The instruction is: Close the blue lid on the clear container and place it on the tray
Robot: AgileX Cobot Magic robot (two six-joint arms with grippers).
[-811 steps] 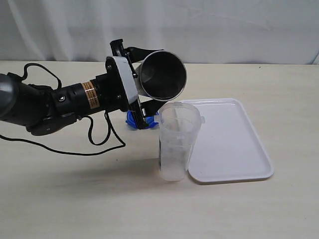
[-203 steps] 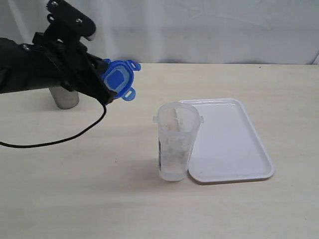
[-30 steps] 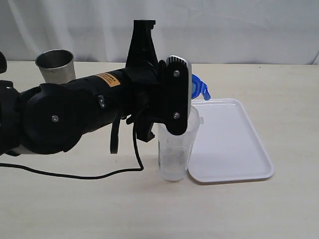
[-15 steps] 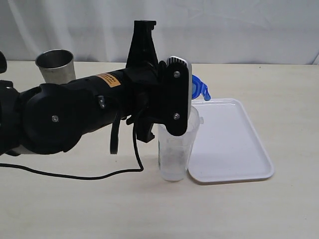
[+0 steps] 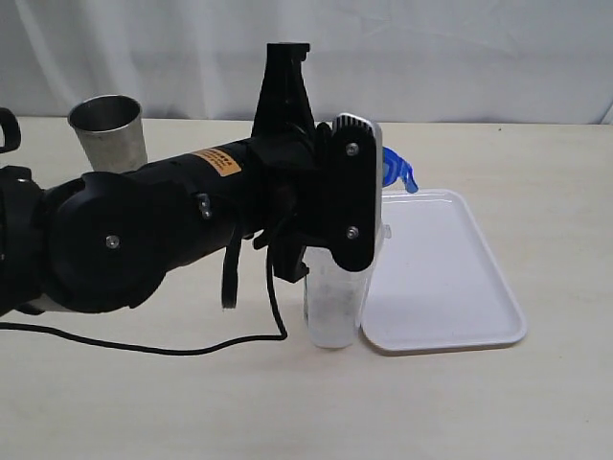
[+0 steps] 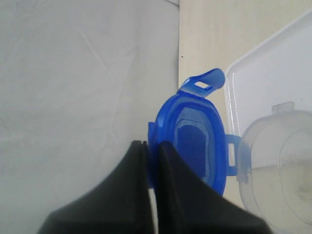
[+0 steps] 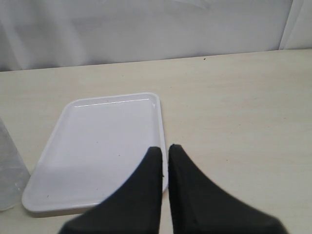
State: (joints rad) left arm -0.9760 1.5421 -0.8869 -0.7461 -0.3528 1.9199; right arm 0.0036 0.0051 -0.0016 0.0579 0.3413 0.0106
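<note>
I pinch the blue lid by its rim with the left gripper, near the mouth of the clear container, at the centre of the exterior frame.
It is light, slick plastic, I think; the tall container can tip easily, so I would hold it mid-body. The right gripper is closed and empty.

The left arm reaches level across the middle, its jaws clamped on the blue lid edge. The right jaws press together.

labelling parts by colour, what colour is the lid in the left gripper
The lid is bright blue, clearest in the left wrist view.
</note>
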